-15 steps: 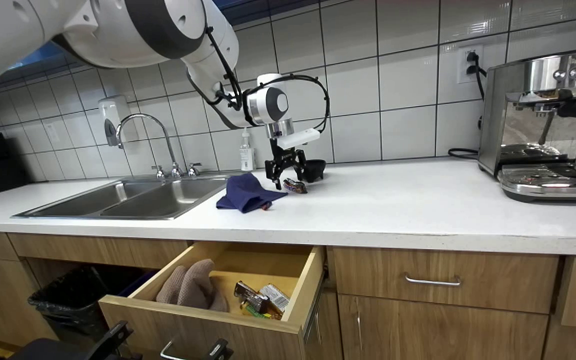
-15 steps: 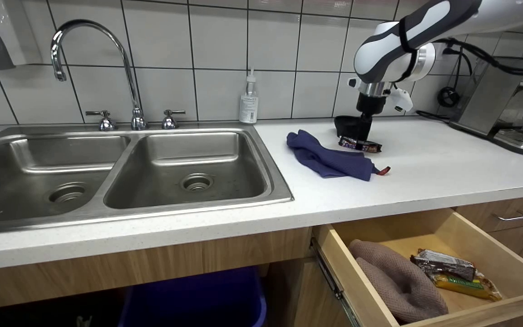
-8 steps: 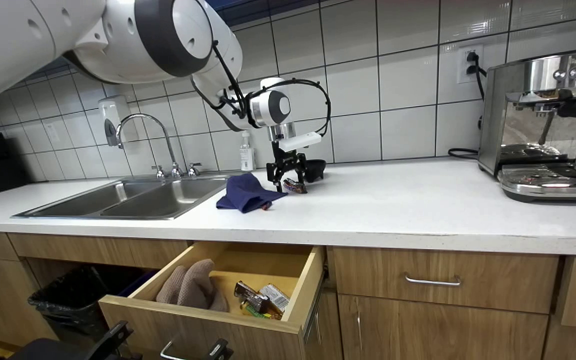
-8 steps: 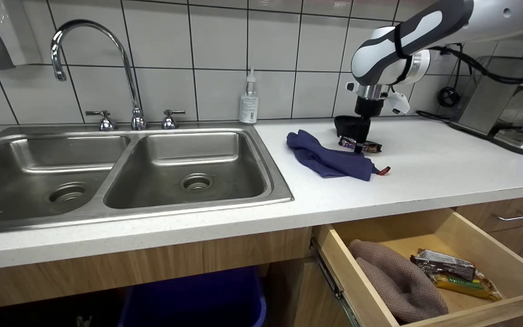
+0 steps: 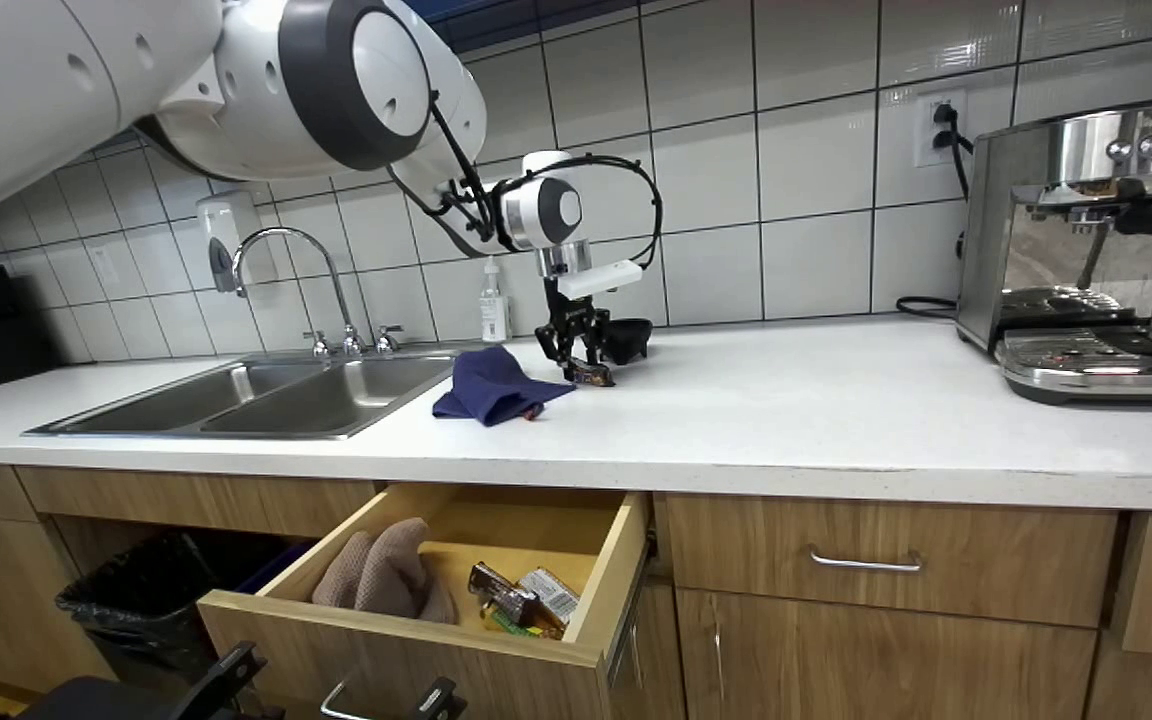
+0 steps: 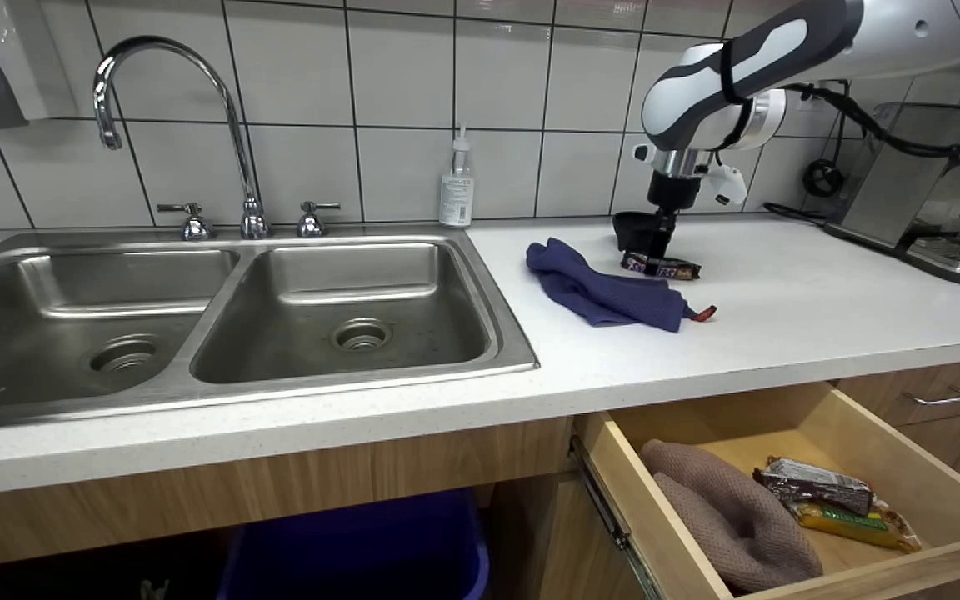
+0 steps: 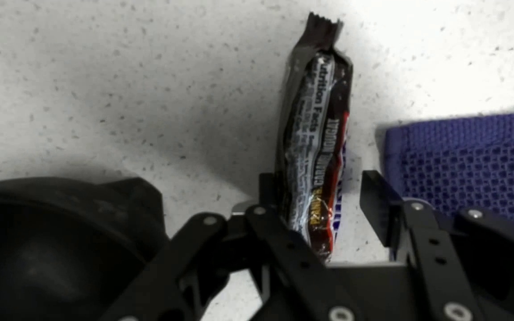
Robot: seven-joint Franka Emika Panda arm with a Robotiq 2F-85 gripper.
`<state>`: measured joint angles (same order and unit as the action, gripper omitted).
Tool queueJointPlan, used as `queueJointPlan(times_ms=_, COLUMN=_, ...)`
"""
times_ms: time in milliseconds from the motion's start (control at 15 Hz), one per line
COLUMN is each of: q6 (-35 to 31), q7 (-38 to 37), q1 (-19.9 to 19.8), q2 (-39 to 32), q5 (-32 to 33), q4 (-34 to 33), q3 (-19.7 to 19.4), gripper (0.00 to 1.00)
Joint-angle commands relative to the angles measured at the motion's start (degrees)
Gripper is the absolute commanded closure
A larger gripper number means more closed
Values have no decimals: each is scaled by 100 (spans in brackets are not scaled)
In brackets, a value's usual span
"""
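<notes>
Along the white desk (image 5: 836,410) we see the arm (image 5: 356,90) reaching to a spot beyond the sink (image 6: 222,312), its approach finished, as we judge it. Below the desk the drawer (image 5: 496,662) stands pulled out; inside we find a bunched brown cloth (image 6: 730,517), then a yellow packet (image 6: 855,527) with a dark packet (image 6: 817,487) partly on top. Back above, a blue cloth (image 6: 609,287) lies crumpled and a black bowl (image 7: 56,258) sits near it. Between these two stands the hand (image 7: 321,198), low around a wrapped bar (image 7: 315,147), its fingers partly spread: the finger on the bowl's side is against the wrapper or just beside it, we cannot tell which, while a gap shows between the bar and the other finger. So we judge that reaching and lining up are done, and that a firm grip and any lifting are not, since the bar rests on the desk. Smallest of all, a red tip (image 6: 703,313) pokes out at the blue cloth's edge; what it belongs to we cannot tell.
</notes>
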<state>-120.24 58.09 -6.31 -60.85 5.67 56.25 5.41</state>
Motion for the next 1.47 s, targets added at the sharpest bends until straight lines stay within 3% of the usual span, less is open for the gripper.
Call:
queueJointPlan(times_ms=0, q6=189, q7=227, q1=-27, q2=-91, q5=-134, q4=-342, q3=87, gripper=78)
queueJointPlan(times_ms=200, q6=178, q7=231, q1=-22, q2=-75, q5=-141, q4=-357, q3=95, gripper=97)
queueJointPlan(times_ms=1400, q6=-67, q7=447, q1=-39, q2=190, q5=-290, q4=-7, q3=210, gripper=100)
